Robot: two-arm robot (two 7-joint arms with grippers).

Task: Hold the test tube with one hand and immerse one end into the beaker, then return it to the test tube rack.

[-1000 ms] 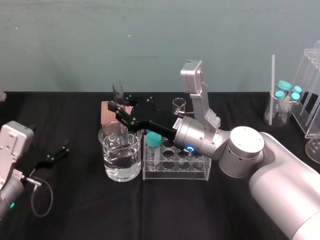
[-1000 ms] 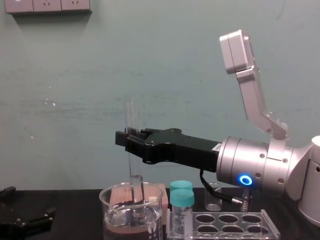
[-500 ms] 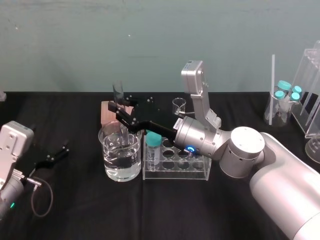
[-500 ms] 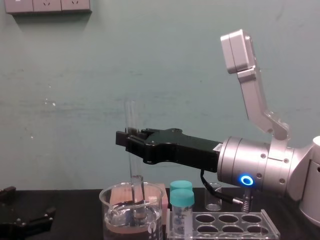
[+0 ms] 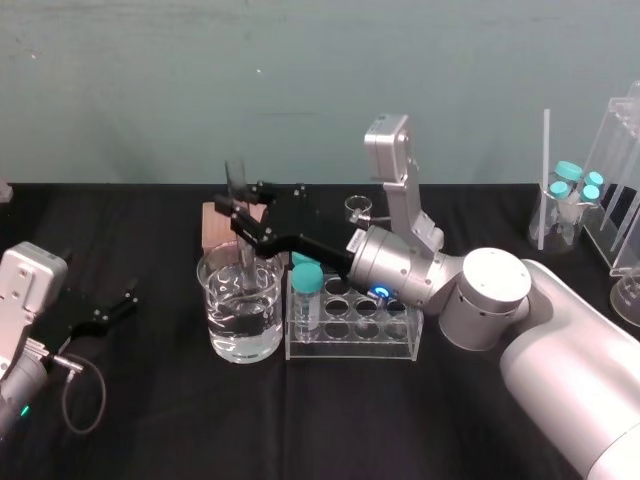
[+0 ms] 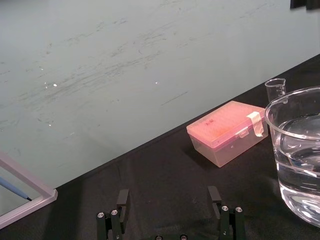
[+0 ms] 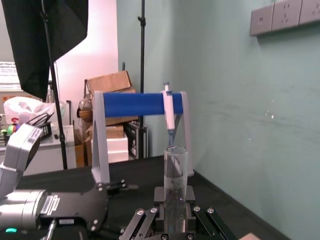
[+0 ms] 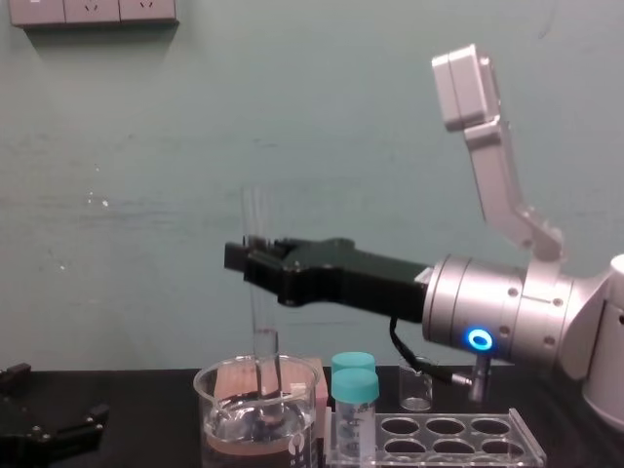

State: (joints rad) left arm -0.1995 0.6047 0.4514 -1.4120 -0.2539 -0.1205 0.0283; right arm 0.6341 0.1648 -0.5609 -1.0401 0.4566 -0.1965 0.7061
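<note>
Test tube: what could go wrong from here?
1. The test tube's lower end sits inside the beaker, held by the right gripper; moving sideways before clearing the rim could strike glass.
2. A capped vial stands at the rack's beaker-side end, in the path to the holes.
The left gripper is parked, open, off to the left.

Test tube (image 8: 261, 327) upright over beaker (image 5: 222, 325), held by right gripper (image 8: 244, 258).
Clear, uncapped tube, clamped above mid-length between the black fingers, open top above them. Rounded lower end sits inside the beaker's mouth; contact with water unclear. Wide clear beaker is part-filled with water, on the black table. Clear test tube rack (image 5: 350, 347) stands just beside the beaker, on its right.
</note>
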